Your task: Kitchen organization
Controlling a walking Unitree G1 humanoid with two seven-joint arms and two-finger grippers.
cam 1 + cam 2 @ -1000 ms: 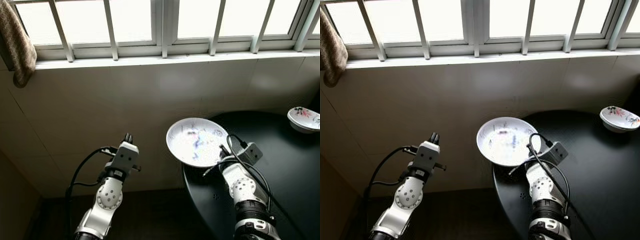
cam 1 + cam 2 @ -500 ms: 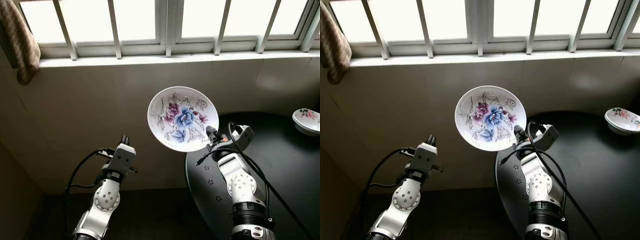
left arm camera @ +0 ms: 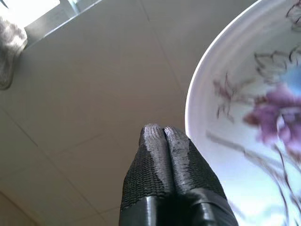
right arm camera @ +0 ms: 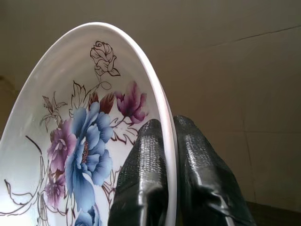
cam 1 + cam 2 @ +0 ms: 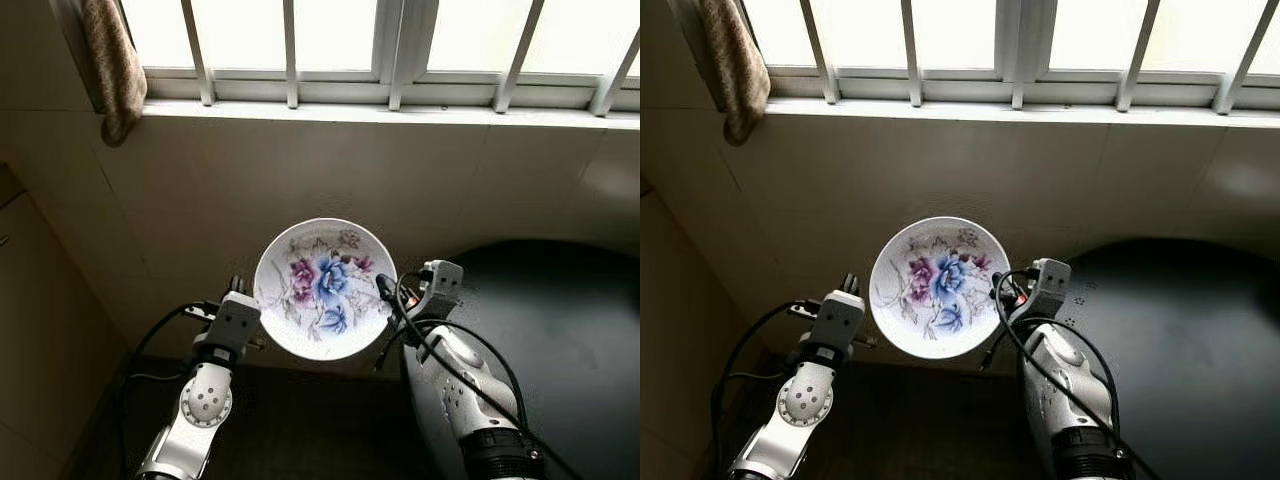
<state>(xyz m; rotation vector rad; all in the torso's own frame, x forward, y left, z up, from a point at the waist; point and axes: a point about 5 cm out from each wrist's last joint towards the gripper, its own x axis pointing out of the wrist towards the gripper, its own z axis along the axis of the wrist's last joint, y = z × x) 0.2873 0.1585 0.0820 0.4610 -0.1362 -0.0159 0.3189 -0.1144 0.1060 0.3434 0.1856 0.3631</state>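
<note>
the right tool (image 4: 170, 155) pinches the rim of the flowered plate (image 5: 322, 288) and holds it tilted in the air, between both arms, beside the dark desk (image 5: 560, 330). the left tool (image 3: 163, 141) is closed and empty, just beside the plate.

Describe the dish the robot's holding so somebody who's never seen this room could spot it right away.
Under the barred window, in front of the tiled wall and left of the black round table, the right end effector pinches the rim of a white plate. It's tilted upright, showing blue and purple painted flowers.
</note>
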